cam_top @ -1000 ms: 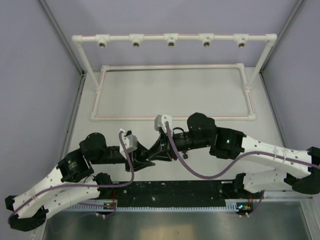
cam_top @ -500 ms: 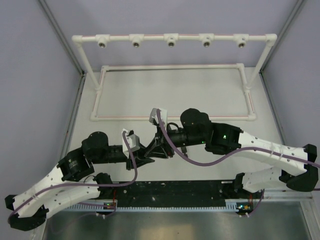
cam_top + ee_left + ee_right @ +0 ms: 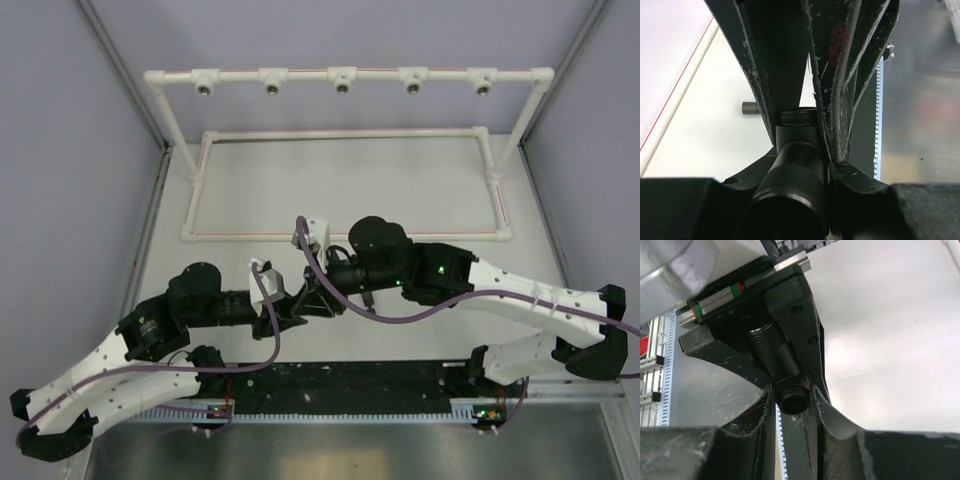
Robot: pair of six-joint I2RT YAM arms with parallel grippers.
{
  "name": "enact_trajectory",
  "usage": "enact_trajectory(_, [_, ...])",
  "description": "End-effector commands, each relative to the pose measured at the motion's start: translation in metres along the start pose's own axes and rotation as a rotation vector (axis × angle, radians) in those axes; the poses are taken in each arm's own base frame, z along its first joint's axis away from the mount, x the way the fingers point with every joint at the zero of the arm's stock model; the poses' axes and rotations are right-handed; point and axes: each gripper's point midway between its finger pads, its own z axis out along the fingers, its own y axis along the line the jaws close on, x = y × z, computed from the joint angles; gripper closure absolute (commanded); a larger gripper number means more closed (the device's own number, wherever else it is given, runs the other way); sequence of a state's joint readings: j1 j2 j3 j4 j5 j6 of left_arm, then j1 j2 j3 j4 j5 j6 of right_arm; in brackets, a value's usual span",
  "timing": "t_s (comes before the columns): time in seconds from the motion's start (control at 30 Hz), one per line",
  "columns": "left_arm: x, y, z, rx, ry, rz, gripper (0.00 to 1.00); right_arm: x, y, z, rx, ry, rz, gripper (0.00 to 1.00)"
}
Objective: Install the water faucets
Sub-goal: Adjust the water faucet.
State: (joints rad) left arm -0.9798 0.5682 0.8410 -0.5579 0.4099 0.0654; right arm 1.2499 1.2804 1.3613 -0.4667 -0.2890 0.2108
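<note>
Grey table (image 3: 350, 185), bare inside pipe frame (image 3: 345, 133) | left jaws, right jaws both clamped on one faucet (image 3: 777, 357) near frame's front rail

White pipe frame (image 3: 345, 132) on pale table (image 3: 350, 185)

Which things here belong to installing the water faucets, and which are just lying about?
Job: black faucet piece, clamped by left gripper and right gripper; white pipe frame; small dark cylinder lying loose, probably the other faucet.
Lying about: purple cables; black slotted rail.
</note>
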Motion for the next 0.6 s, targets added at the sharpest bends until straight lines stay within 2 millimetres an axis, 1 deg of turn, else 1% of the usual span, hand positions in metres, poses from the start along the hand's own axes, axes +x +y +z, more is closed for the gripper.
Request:
enact_trajectory(0.0, [-0.0213, 0.0043, 0.0003, -0.01, -0.048, 0.051, 0.77, -0.0257, 0.0103, -0.0039, -0.018, -0.044, -0.006, 1.0])
enact_trajectory(0.1, [-0.0175, 0.0034, 0.0017, -0.003, -0.034, 0.05, 0.76, -0.0287, 0.0117, -0.0039, -0.023, -0.045, -0.007, 1.0])
enact_trajectory(0.2, [-0.0141, 0.0048, 0.003, -0.006, -0.024, 0.047, 0.77, -0.0325, 0.0151, -0.0052, -0.036, -0.055, -0.013, 1.0])
enact_trajectory(0.27, [-0.0134, 0.0051, 0.0032, -0.008, -0.022, 0.045, 0.81, -0.0338, 0.0168, -0.0061, -0.046, -0.061, -0.012, 1.0])
enact_trajectory(0.33, [-0.0121, 0.0047, 0.0036, -0.006, -0.019, 0.039, 0.91, -0.0351, 0.0193, -0.0069, -0.055, -0.069, -0.01, 1.0])
enact_trajectory(0.37, [-0.0131, 0.0046, 0.0034, -0.006, -0.024, 0.039, 0.98, -0.0347, 0.019, -0.0073, -0.056, -0.071, -0.009, 1.0])
enact_trajectory(0.4, [-0.0138, 0.005, 0.0035, -0.01, -0.026, 0.036, 1.0, -0.0353, 0.0195, -0.0081, -0.058, -0.077, -0.008, 1.0])
enact_trajectory(0.57, [-0.0195, 0.0065, 0.0007, -0.029, -0.065, 0.036, 1.0, -0.0277, 0.0172, -0.0079, -0.053, -0.071, -0.005, 1.0])
